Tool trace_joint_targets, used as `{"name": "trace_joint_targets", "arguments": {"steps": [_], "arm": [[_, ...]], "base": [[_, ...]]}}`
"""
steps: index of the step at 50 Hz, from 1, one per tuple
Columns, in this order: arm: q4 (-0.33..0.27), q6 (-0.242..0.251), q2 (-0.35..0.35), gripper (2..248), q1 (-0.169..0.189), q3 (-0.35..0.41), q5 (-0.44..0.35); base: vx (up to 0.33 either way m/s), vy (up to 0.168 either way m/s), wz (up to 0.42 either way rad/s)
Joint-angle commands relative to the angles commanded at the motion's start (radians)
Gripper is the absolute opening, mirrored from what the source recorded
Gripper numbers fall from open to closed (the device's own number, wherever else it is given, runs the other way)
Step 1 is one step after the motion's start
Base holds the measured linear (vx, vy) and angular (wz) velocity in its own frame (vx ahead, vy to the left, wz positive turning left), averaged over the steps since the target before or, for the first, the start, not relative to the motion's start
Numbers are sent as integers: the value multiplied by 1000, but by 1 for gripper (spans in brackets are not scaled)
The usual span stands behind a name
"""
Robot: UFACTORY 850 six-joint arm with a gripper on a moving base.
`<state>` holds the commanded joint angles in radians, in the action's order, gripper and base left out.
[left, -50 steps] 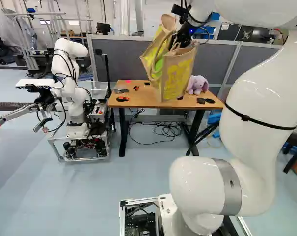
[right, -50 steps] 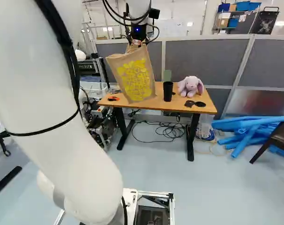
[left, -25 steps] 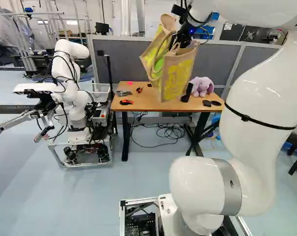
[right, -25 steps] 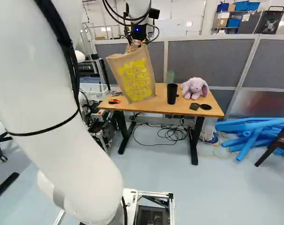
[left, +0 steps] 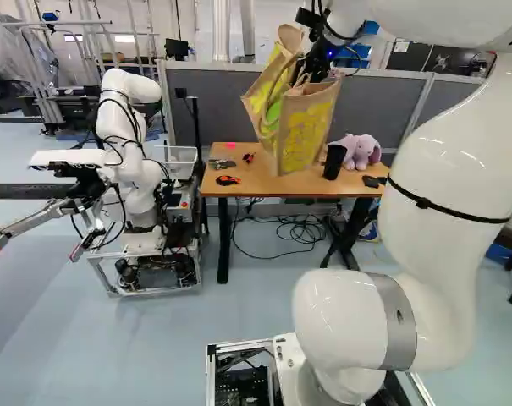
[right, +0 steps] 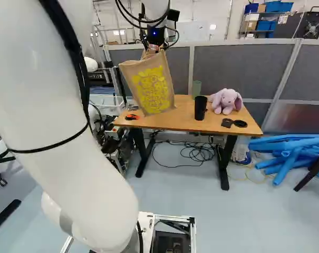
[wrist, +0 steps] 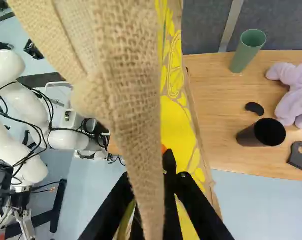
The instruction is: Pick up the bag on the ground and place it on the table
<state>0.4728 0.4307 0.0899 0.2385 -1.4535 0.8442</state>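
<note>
Wooden table (right: 183, 118) beyond; fingers (left: 301, 68) closed on bag (right: 151, 87).

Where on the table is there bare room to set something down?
The table shows bare wood between the hanging bag and the black cup, out to the front edge. It's crowded around that cup, the green cup, toy and flat black pieces.

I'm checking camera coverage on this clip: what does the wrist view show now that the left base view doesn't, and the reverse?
Only the wrist view: the green cup on the table.
Only the left base view: the table legs and my arm's thick white links.
Both: the bag held by the tool, the table, black cup, plush toy and another robot.
</note>
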Motion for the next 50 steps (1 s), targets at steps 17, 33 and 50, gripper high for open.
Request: {"name": "trace_joint_targets", "arguments": {"steps": [17,33,50], "arm": [[0,0,0,21,0,0,0],[0,0,0,21,0,0,0],[0,0,0,21,0,0,0]], "base": [[97,50,-10],[51,57,-56],[-1,1,-1]]}}
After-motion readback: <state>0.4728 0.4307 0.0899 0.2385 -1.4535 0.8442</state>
